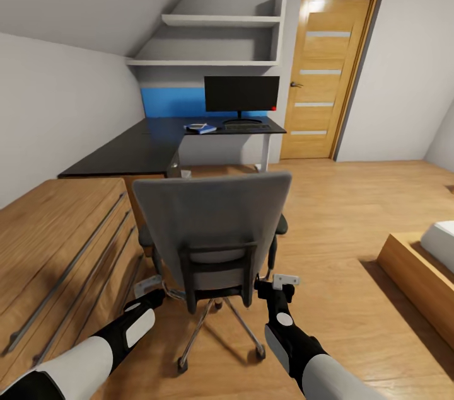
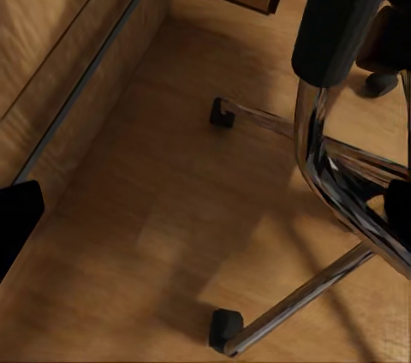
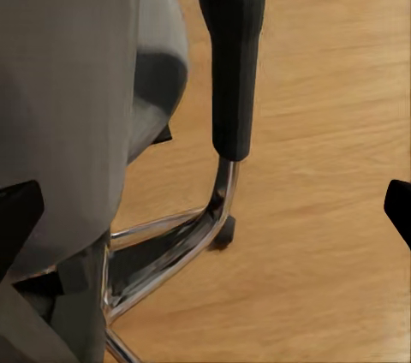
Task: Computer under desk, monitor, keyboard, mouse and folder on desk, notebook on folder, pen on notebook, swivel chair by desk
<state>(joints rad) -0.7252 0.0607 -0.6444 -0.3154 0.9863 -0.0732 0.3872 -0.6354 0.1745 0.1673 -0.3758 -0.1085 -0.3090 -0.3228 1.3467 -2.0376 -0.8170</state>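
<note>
My left gripper [image 1: 146,288] and right gripper [image 1: 285,281] low behind chair [image 1: 211,223], right jaws spread wide, left probably released too, folder [image 1: 200,128] on desk [image 1: 145,145] beside keyboard [image 1: 247,127], monitor [image 1: 241,94] behind

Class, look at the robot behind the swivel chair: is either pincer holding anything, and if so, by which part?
Nothing is held. The left pincer and right pincer are open on either side of the swivel chair, gripping no part.

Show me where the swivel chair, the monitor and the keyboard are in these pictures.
swivel chair [image 1: 211,214], head view, middle of the grey backrest.
monitor [image 1: 241,94], head view, centre of the black screen.
keyboard [image 1: 247,127], head view, middle of the keys.
</note>
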